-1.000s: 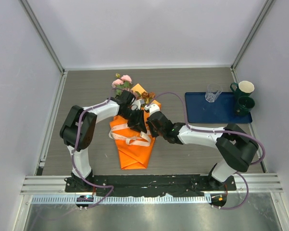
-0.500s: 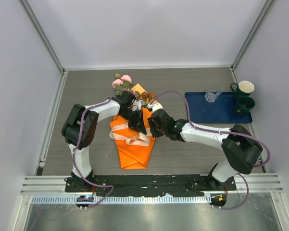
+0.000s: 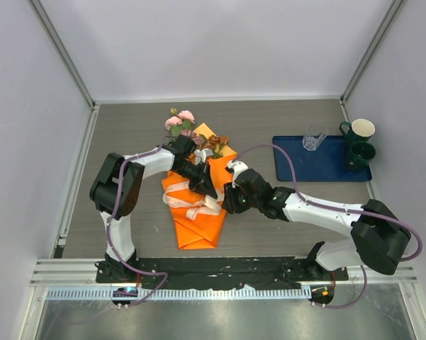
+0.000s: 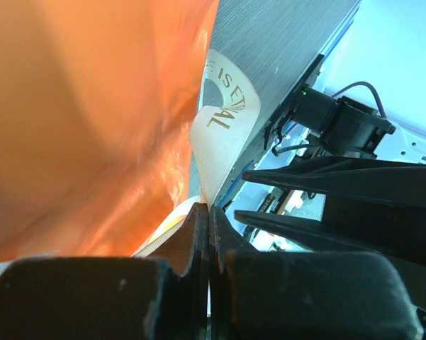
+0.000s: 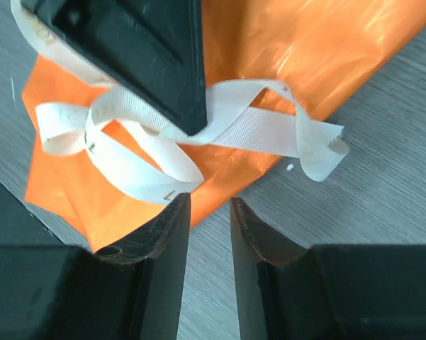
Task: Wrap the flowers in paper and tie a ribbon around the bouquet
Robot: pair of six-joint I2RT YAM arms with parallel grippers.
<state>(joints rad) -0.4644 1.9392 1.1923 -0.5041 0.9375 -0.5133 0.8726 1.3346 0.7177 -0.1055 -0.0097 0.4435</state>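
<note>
Top external view: the bouquet (image 3: 196, 205) lies in the middle of the table (image 3: 283, 219). It is a cone of orange paper (image 3: 198, 227) with its point toward the arm bases. The flowers (image 3: 181, 121) stick out of its far end, pink on the left and brown on the right. The ribbon (image 3: 190, 205) lies looped across the middle of the cone.

Your left gripper (image 3: 207, 188) sits over the cone's right half. On the left wrist view its jaws are pressed together, with the printed ribbon (image 4: 224, 126) running down into the seam between them, so it is clamped on the ribbon.

Your right gripper (image 3: 228, 203) is at the cone's right edge. On the right wrist view its fingers (image 5: 171, 234) stand apart with nothing between them, over the paper's (image 5: 305, 49) edge and bare tabletop. The ribbon (image 5: 251, 127) lies just beyond their tips, one loose end trailing off the paper to the right. The left gripper (image 5: 145, 57) comes down onto the loops there.

Against a second ago, the right gripper has backed away from the left one, toward the near side. The right arm's elbow has swung out to the right. The left arm has hardly shifted, and the bouquet lies where it did.

A blue tray (image 3: 298, 168) with a clear glass (image 3: 312, 137) on it sits well apart, to the right.
</note>
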